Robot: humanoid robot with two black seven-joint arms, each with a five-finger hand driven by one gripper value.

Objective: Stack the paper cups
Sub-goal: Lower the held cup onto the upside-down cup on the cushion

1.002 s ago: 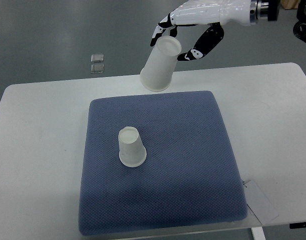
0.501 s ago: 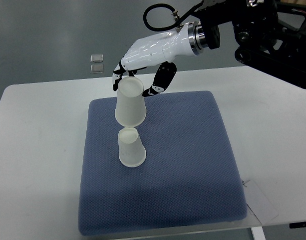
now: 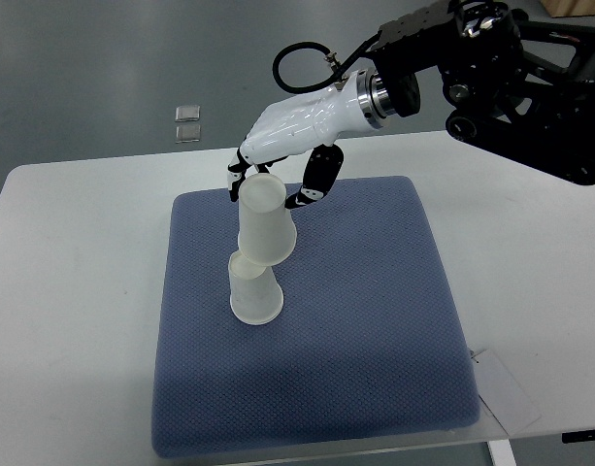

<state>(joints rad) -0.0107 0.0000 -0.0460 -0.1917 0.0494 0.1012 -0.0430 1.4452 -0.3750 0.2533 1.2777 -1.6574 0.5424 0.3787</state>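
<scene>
The right hand point(image 3: 278, 160) reaches in from the upper right, arm stretched down and leftward over the far edge of the blue mat point(image 3: 375, 330). Its fingers point(image 3: 314, 183) are clasped around the closed end of an upside-down paper cup point(image 3: 264, 223), which tilts slightly. That cup's open mouth sits over the top of a second upside-down cup point(image 3: 254, 294) standing left of centre on the mat.

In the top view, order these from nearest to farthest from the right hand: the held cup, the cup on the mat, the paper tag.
1. Held cup, in the right hand.
2. Cup on the mat, just below.
3. Paper tag, table's near right corner.
</scene>
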